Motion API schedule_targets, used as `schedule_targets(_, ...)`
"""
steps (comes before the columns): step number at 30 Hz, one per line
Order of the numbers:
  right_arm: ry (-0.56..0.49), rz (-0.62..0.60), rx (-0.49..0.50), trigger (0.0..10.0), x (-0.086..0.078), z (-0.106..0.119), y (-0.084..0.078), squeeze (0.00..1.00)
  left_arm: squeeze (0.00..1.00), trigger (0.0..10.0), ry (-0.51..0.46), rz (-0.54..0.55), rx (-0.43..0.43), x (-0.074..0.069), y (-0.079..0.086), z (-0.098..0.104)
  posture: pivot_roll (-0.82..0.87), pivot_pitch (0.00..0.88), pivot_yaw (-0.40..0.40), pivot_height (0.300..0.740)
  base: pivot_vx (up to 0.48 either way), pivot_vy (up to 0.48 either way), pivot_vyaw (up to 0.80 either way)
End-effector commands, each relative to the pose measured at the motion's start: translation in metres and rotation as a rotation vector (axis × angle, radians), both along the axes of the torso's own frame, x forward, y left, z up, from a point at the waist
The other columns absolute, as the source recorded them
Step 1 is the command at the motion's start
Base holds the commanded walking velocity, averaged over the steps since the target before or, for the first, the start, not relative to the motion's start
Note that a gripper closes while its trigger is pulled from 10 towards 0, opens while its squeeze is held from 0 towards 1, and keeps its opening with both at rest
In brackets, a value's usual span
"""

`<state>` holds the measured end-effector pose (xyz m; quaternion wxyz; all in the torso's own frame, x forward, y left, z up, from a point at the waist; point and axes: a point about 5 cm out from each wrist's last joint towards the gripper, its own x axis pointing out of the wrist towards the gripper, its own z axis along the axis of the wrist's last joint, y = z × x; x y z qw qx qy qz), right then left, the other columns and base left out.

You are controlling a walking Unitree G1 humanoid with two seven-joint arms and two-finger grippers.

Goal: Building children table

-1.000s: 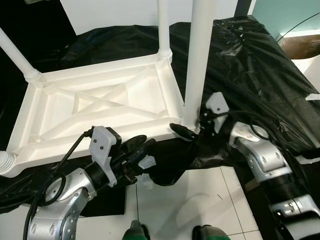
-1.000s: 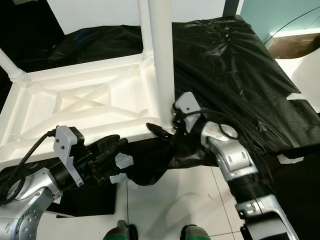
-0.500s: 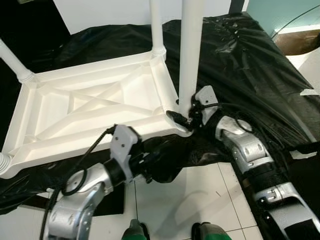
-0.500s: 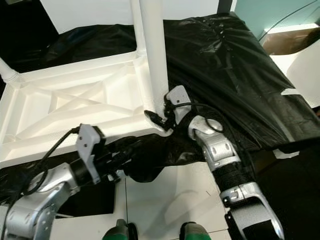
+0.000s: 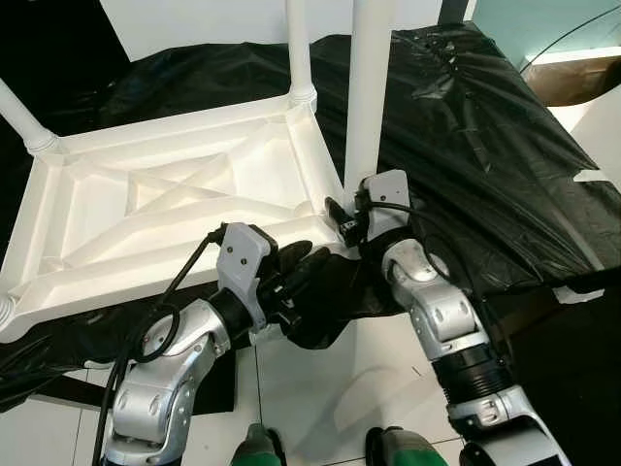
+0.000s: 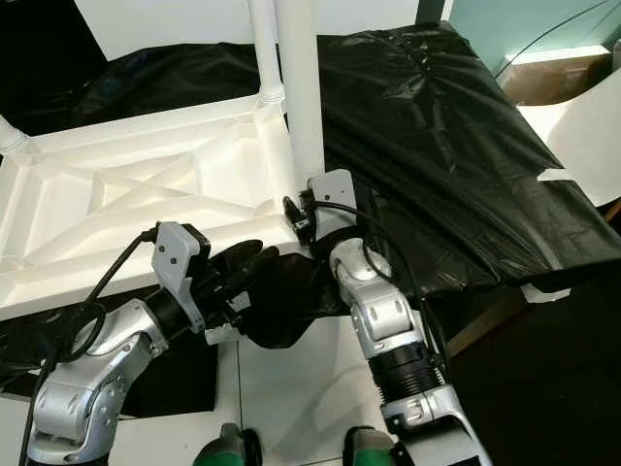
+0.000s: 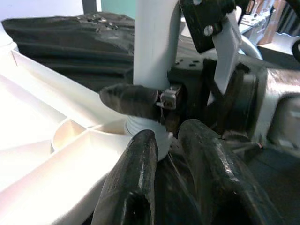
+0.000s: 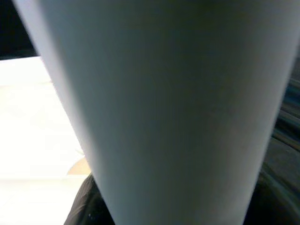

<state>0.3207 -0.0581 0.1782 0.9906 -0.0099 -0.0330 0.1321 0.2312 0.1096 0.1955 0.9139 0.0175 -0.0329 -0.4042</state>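
White plastic table [image 5: 175, 209] lies upside down on black sheet [image 5: 466, 126]. My right end effector [image 5: 351, 216] is clamped on its near leg [image 5: 367, 87]; my left end effector [image 5: 301, 267] sits apart just beside.

White tile floor [image 5: 320, 388]; crinkled black plastic sheet [image 5: 485, 146] draped over a raised surface; white wall [image 5: 194, 24] behind; teal panel [image 5: 553, 24] at upper right.

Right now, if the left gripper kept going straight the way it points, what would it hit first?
Probably the base of the white leg, where the right gripper is clamped, just beyond the left gripper.
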Motion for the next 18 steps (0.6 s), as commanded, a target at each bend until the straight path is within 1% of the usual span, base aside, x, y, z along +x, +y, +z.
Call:
schedule_targets(1, 0.144, -0.029, -0.005, 10.0, -0.003, -0.028, -0.002, 0.0, 0.0, 10.0, 0.001, 0.023, 0.003, 0.002, -0.001, -0.003, 0.03, 0.181, 0.038, 0.74, 0.0, 0.0, 0.0)
schedule_targets(3, 0.144, -0.029, -0.005, 10.0, -0.003, -0.028, -0.002, 0.0, 0.0, 10.0, 0.001, 0.023, 0.003, 0.002, -0.001, -0.003, 0.03, 0.181, 0.038, 0.74, 0.0, 0.0, 0.0)
schedule_targets(6, 0.126, 0.007, 0.004, 10.0, -0.004, -0.026, -0.002, 0.0, 0.0, 10.0, 0.005, 0.029, -0.003, 0.002, -0.003, -0.004, 0.03, 0.185, 0.043, 0.74, 0.0, 0.0, 0.0)
schedule_targets(7, 0.116, 0.003, 0.001, 10.0, -0.005, -0.025, -0.003, 0.0, 0.0, 10.0, -0.001, 0.026, 0.006, 0.003, -0.003, -0.005, 0.03, 0.146, 0.034, 0.74, 0.0, 0.0, 0.0)
schedule_targets(8, 0.109, 0.001, 0.0, 10.0, -0.005, -0.023, -0.004, 0.0, 0.0, 10.0, -0.005, 0.025, 0.012, 0.003, -0.003, -0.006, 0.03, 0.172, 0.035, 0.74, 0.0, 0.0, 0.0)
schedule_targets(9, 0.109, 0.001, 0.0, 10.0, -0.005, -0.023, -0.004, 0.0, 0.0, 10.0, -0.005, 0.025, 0.012, 0.003, -0.003, -0.006, 0.03, 0.172, 0.035, 0.74, 0.0, 0.0, 0.0)
schedule_targets(10, 0.096, -0.005, 0.003, 10.0, -0.005, -0.021, -0.006, 0.69, 0.0, 10.0, -0.007, 0.032, 0.011, 0.005, -0.002, -0.005, 0.03, 0.172, 0.038, 0.74, 0.0, 0.0, 0.0)
schedule_targets(11, 0.096, -0.005, 0.003, 10.0, -0.005, -0.021, -0.006, 0.69, 0.0, 10.0, -0.007, 0.032, 0.011, 0.005, -0.002, -0.005, 0.03, 0.172, 0.038, 0.74, 0.0, 0.0, 0.0)
schedule_targets(12, 0.068, 0.021, 0.014, 10.0, -0.005, -0.017, -0.009, 1.0, 0.0, 10.0, -0.021, 0.034, 0.017, 0.008, -0.002, -0.004, 0.03, 0.155, 0.041, 0.74, 0.0, 0.0, 0.0)
schedule_targets(13, 0.048, 0.042, 0.021, 10.0, -0.005, -0.013, -0.011, 1.0, 0.0, 10.0, -0.031, 0.036, 0.021, 0.01, -0.001, -0.002, 0.03, 0.155, 0.041, 0.74, 0.0, 0.0, 0.0)
schedule_targets(15, 0.048, 0.042, 0.021, 10.0, -0.005, -0.013, -0.011, 1.0, 0.0, 10.0, -0.031, 0.036, 0.021, 0.01, -0.001, -0.002, 0.03, 0.155, 0.041, 0.74, 0.0, 0.0, 0.0)
schedule_targets(16, 0.03, 0.069, 0.028, 10.0, -0.006, -0.011, -0.013, 1.0, 0.0, 10.0, -0.023, 0.036, 0.012, 0.011, -0.001, -0.002, 0.02, 0.163, 0.045, 0.74, 0.0, 0.0, 0.0)
schedule_targets(17, 0.03, 0.069, 0.028, 10.0, -0.006, -0.011, -0.013, 1.0, 0.0, 10.0, -0.023, 0.036, 0.012, 0.011, -0.001, -0.002, 0.02, 0.163, 0.045, 0.74, 0.0, 0.0, 0.0)
schedule_targets(18, -0.005, 0.12, 0.027, 10.0, -0.008, -0.008, -0.02, 1.0, 0.0, 10.0, -0.029, 0.026, 0.023, 0.012, -0.001, -0.002, 0.03, 0.141, 0.039, 0.74, 0.0, 0.0, 0.0)
